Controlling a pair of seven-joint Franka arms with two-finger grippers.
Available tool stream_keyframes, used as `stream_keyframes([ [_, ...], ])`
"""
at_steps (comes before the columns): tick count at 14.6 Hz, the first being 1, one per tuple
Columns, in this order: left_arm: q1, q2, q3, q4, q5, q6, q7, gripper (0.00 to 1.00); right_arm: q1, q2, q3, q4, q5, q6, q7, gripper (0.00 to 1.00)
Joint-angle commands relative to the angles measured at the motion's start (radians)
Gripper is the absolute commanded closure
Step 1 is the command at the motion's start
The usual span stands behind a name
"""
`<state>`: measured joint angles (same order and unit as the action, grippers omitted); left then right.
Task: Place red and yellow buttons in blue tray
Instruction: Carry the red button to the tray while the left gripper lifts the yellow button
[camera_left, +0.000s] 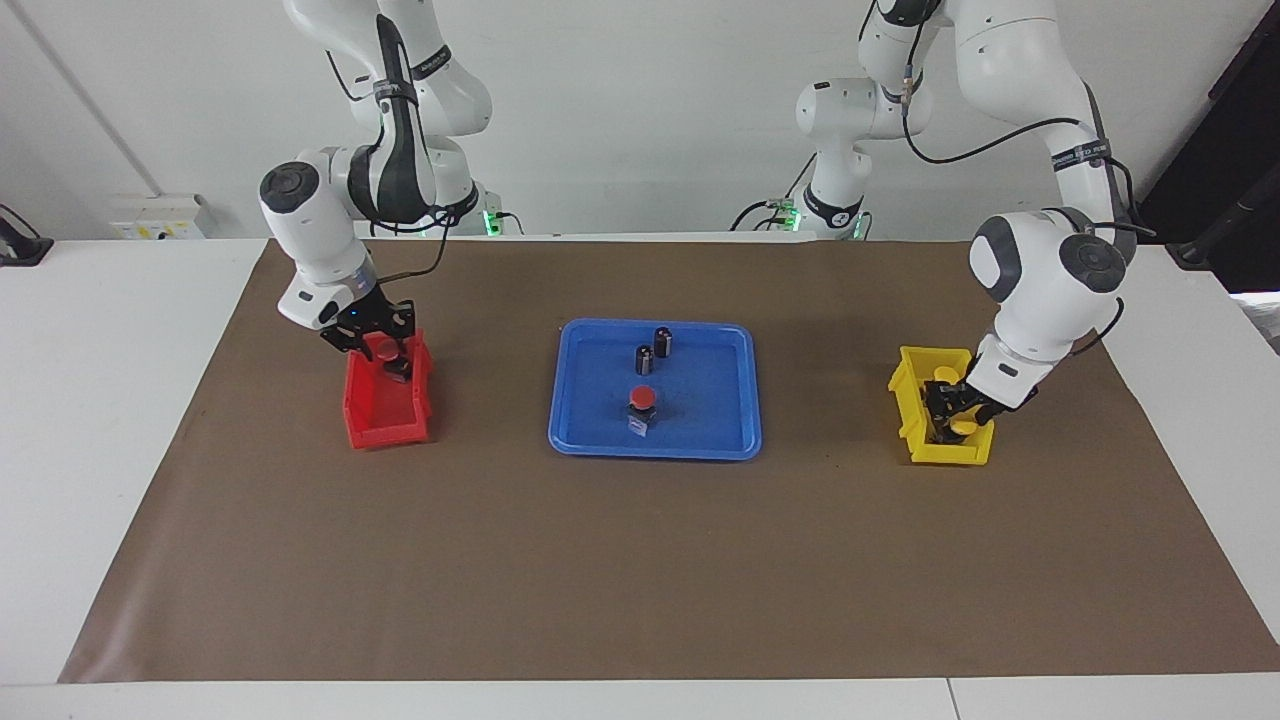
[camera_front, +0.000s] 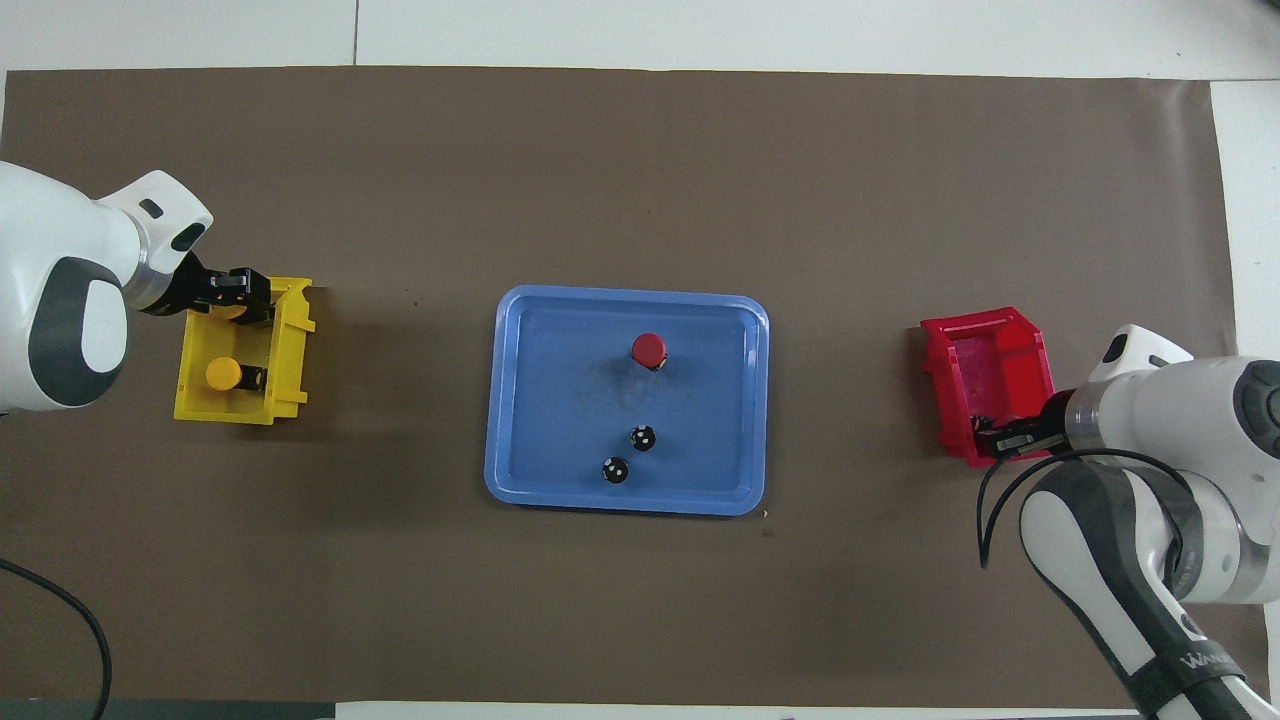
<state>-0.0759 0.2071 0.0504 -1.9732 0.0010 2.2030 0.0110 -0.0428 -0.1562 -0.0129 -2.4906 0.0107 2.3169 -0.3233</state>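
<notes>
Buttons: four small push-buttons with mushroom caps; one red button (camera_left: 641, 398) already stands upright in the blue tray (camera_left: 590, 440), on the half farther from the robots
Second red button: its cap (camera_left: 384, 347) shows at the mouth of the red bin (camera_left: 385, 425), right at the right claw (camera_left: 383, 345)
Yellow buttons: both in the yellow bin (camera_front: 290, 330); one (camera_front: 222, 374) stands free at the end nearer the robots, the other (camera_left: 965, 427) sits at the left claw (camera_left: 958, 420)
Dark cylinders: two capless ones (camera_left: 663, 341) (camera_left: 644, 359) stand in the tray, nearer the robots than the red button
Right claw: over the red bin, fingers on either side of the red cap; whether they pinch it I cannot tell
Left claw: dipped into the yellow bin around the yellow cap; pinching or merely spread around it, I cannot tell
Handling: I judge the buttons light, hard and rigid, with smooth plastic caps likely to slip
Where to hold: probably best across the neck or body just under the cap, so the wide cap hangs on the fingers
Risk: top-heavy on a narrow base, so a button may tip when set down; the deep bin walls crowd the fingers
Surface: brown mat under tray and both bins
</notes>
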Motion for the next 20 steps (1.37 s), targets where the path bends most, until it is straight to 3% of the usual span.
stream_keyframes([
  [1, 0.002, -0.020, 0.006, -0.029, -0.016, 0.024, 0.024, 0.32, 0.000, -0.013, 0.002, -0.014, 0.006, 0.015, 0.032, 0.80],
  [3, 0.002, -0.020, 0.006, -0.030, -0.016, 0.023, 0.023, 0.49, 0.004, 0.000, 0.005, 0.036, 0.005, -0.019, 0.033, 0.81],
  [5, 0.007, -0.020, 0.006, -0.030, -0.016, 0.020, 0.020, 0.89, 0.004, 0.050, 0.005, 0.204, 0.005, -0.185, 0.023, 0.80],
  [6, 0.019, -0.020, 0.006, -0.029, -0.016, 0.020, 0.020, 0.96, 0.007, 0.076, 0.010, 0.301, 0.003, -0.274, 0.030, 0.80],
  [9, 0.024, -0.017, 0.006, 0.023, -0.024, -0.037, 0.017, 0.99, 0.104, 0.174, 0.017, 0.571, 0.002, -0.463, 0.137, 0.78],
  [11, 0.021, -0.024, 0.005, 0.129, -0.026, -0.211, 0.017, 0.99, 0.228, 0.216, 0.017, 0.666, -0.003, -0.499, 0.321, 0.78],
  [13, 0.016, -0.032, 0.005, 0.262, -0.026, -0.400, 0.015, 0.99, 0.326, 0.242, 0.017, 0.696, 0.012, -0.455, 0.502, 0.78],
  [15, 0.018, -0.046, 0.005, 0.341, -0.047, -0.497, 0.012, 0.99, 0.424, 0.292, 0.017, 0.716, 0.012, -0.409, 0.657, 0.78],
  [17, 0.008, -0.061, -0.003, 0.355, -0.079, -0.493, -0.005, 0.99, 0.487, 0.323, 0.017, 0.705, 0.012, -0.328, 0.765, 0.78],
  [20, -0.097, -0.067, -0.015, 0.333, -0.082, -0.414, -0.101, 0.98, 0.507, 0.342, 0.019, 0.664, 0.012, -0.245, 0.777, 0.78],
])
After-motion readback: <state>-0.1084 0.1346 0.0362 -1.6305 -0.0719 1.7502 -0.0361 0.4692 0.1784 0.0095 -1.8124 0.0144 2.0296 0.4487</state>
